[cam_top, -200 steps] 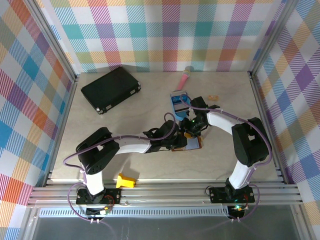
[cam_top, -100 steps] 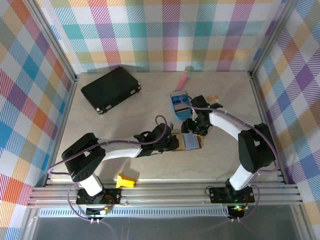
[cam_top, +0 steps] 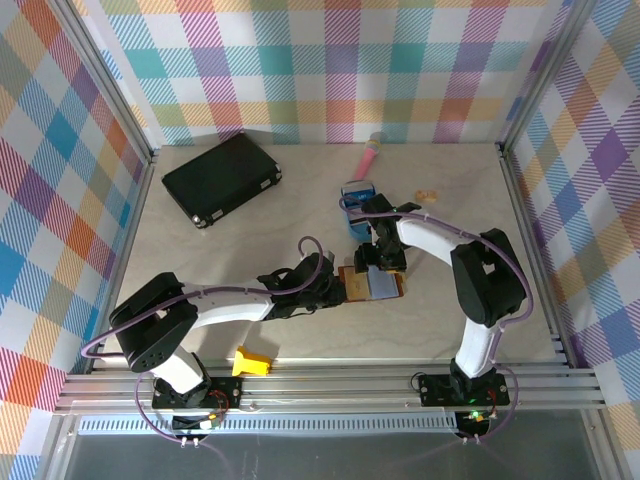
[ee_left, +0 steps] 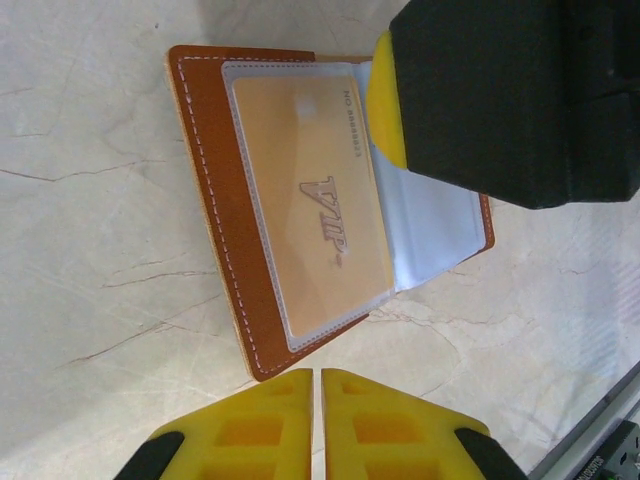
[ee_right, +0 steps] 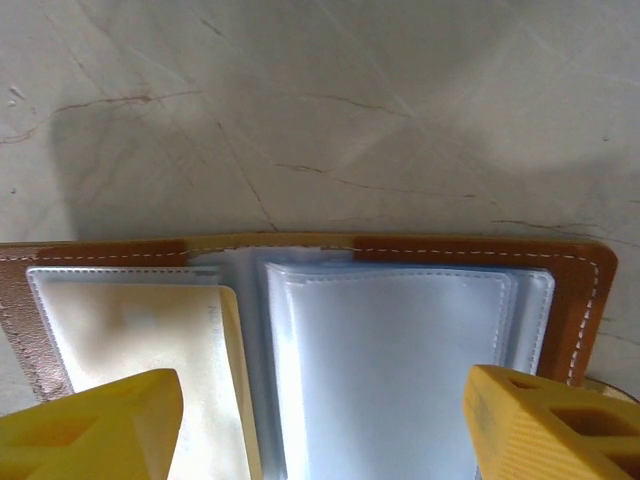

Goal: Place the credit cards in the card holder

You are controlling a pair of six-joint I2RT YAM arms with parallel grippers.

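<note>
The card holder point(cam_top: 380, 286) lies open on the table, brown leather with clear sleeves. A gold credit card point(ee_left: 310, 200) sits inside its left sleeve point(ee_right: 130, 330); the right sleeves point(ee_right: 400, 370) look blank. My left gripper point(ee_left: 318, 400) is shut with nothing between its yellow fingers, just off the holder's near edge, and its tip point(cam_top: 330, 287) lies left of the holder. My right gripper point(ee_right: 320, 430) hangs open over the holder, one finger above each half point(cam_top: 373, 262). Its black body point(ee_left: 500, 90) covers the holder's far side.
A large black case point(cam_top: 222, 178) lies at the back left. A blue tray point(cam_top: 357, 197), a pink object point(cam_top: 369, 155) and a small tan block point(cam_top: 427, 195) are behind the holder. A yellow plastic piece point(cam_top: 252, 361) rests near the front rail.
My right gripper has shifted over the holder and spread its fingers wider. My left gripper has drawn back to the left, off the holder.
</note>
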